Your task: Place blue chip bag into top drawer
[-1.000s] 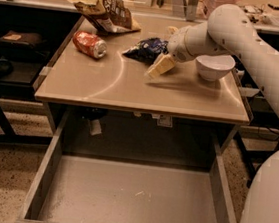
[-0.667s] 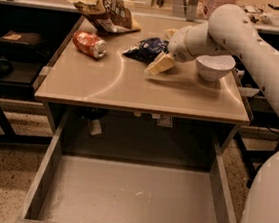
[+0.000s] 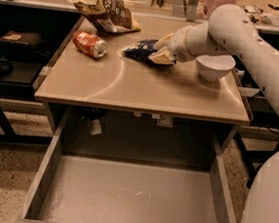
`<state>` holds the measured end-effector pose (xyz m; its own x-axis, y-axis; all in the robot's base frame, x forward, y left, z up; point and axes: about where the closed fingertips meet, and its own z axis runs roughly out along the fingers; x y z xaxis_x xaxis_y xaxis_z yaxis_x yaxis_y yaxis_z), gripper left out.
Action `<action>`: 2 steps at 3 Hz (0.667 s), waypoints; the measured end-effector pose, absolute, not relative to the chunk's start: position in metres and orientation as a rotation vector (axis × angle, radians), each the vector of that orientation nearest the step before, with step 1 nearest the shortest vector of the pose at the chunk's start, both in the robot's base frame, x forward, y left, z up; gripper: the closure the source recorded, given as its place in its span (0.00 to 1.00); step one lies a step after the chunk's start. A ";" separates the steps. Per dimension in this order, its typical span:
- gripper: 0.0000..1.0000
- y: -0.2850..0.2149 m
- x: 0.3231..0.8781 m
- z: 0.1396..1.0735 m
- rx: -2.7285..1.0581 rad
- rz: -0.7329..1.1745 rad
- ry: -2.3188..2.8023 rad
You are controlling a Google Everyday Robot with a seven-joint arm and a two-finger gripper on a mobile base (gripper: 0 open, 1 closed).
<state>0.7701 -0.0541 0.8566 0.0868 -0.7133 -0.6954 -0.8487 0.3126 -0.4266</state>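
Gripper sits low over the back of the table, its two pale fingers apart at the right end of the blue chip bag. The bag lies between a red can and a white bowl. Below the table, the top drawer stands pulled out.

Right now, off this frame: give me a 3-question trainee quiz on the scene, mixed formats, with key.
1. True or false: the blue chip bag already lies in the top drawer.
2. The gripper is at the bag on the table. What stands just right of it in the camera view? A) white bowl B) mug C) plate
3. Fill in: in the camera view, the red can lies to the ___ of the blue chip bag.

Key: 1 false, the bag is on the table beside the gripper. 2 A. 3 left.
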 end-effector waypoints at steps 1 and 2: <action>0.90 -0.054 0.770 0.857 -1.436 0.185 1.658; 1.00 -0.054 0.770 0.857 -1.436 0.185 1.658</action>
<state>0.7701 -0.0541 0.8566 0.0868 -0.7133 -0.6954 -0.8488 0.3125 -0.4265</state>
